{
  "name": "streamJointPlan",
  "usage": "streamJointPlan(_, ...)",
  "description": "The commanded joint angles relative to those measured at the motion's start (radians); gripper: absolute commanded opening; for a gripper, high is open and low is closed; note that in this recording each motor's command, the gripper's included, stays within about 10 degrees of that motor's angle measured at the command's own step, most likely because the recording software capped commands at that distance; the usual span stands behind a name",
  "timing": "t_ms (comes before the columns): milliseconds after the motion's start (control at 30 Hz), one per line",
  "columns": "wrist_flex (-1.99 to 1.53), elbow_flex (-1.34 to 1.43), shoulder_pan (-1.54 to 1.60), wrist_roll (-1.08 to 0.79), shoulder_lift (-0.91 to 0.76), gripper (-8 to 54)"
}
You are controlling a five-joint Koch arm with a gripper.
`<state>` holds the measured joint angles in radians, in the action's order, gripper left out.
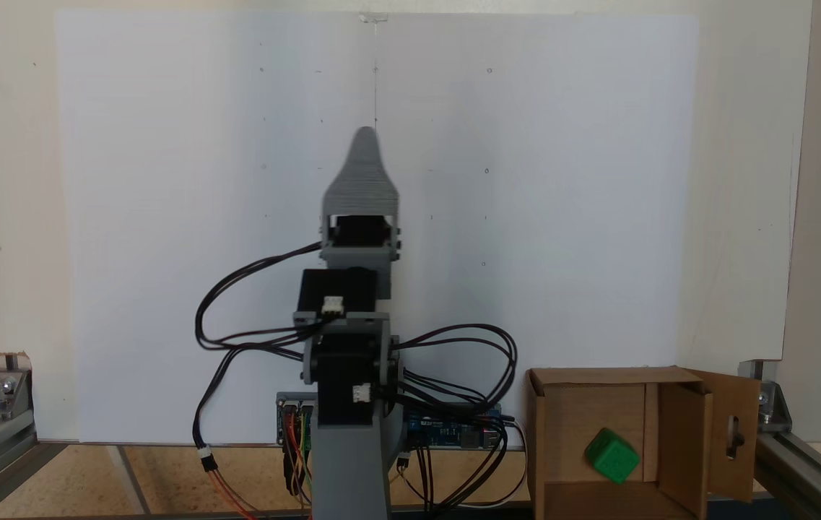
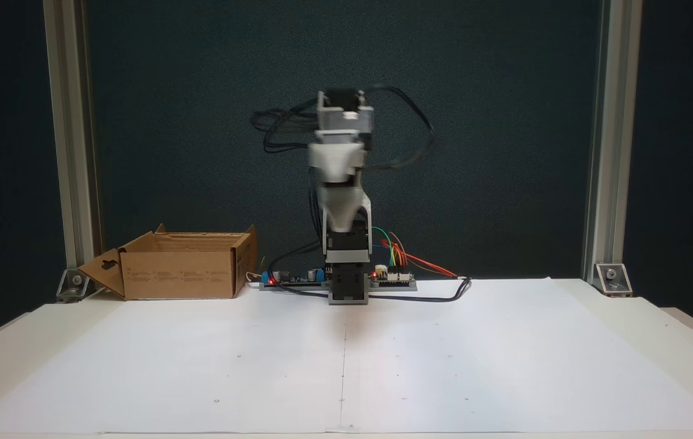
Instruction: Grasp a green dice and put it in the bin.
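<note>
The green dice lies inside the bin, a brown cardboard box with open flaps at the lower right of a fixed view; one flap has a slot cutout. In another fixed view the bin stands at the left, beside the arm's base, and its walls hide the dice. My gripper is over the middle of the white sheet, well apart from the bin. Its jaws lie one behind the other, so a single grey tip shows. In the front fixed view the gripper hangs pointing down, blurred, with nothing visible in it.
A white paper sheet covers the table. Circuit boards and looped black cables crowd the arm's base. Aluminium frame posts and corner brackets stand at the table's back corners.
</note>
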<state>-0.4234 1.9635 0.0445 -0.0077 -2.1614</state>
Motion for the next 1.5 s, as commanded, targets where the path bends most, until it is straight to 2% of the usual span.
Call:
streamJointPlan(0,0.165,0.025,0.021,0.041,-0.061,44.3)
streamJointPlan(167,0.385,0.167,0.028,0.043,-0.209,44.8)
streamJointPlan(333,0.593,0.242,-0.025,0.04,-0.213,45.7)
streamJointPlan(867,1.264,0.744,-0.066,0.006,-0.213,43.0)
streamJointPlan(1467,1.977,1.049,-0.066,0.005,-0.212,44.8)
